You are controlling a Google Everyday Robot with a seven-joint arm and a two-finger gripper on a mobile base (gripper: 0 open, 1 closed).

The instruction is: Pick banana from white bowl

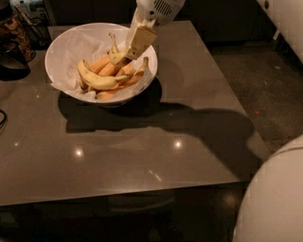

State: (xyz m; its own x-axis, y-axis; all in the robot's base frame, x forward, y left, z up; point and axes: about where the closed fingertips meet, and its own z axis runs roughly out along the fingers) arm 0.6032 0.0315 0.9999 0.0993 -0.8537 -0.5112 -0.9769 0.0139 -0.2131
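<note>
Gripper [130, 51] first: we see it coming down from the top edge of the view on its white wrist [156, 8], and its pale tan tip is sunk into the far right part of the white bowl [60, 47]. It is shut; whether it is pinching anything, we cannot tell from here. Right at that tip lies a small banana [116, 56], touching the tool on its left side in the view, with the stem poking up alongside it. Nearer to us, a bigger yellow banana [97, 80] curves across the middle of the bowl. Orange-toned fruit [108, 67] is piled under and between the two. Crumpled white paper [87, 42] lines the bowl, showing bare on the far left side behind the fruit. Moving out, we have the bowl sitting on the far left part of a dark glossy table [142, 156], with a broad shadow falling toward us. Dark objects [12, 52] stand at the left edge beside the bowl, too dim to name. The robot's rounded white body [277, 198] fills the lower right corner.
</note>
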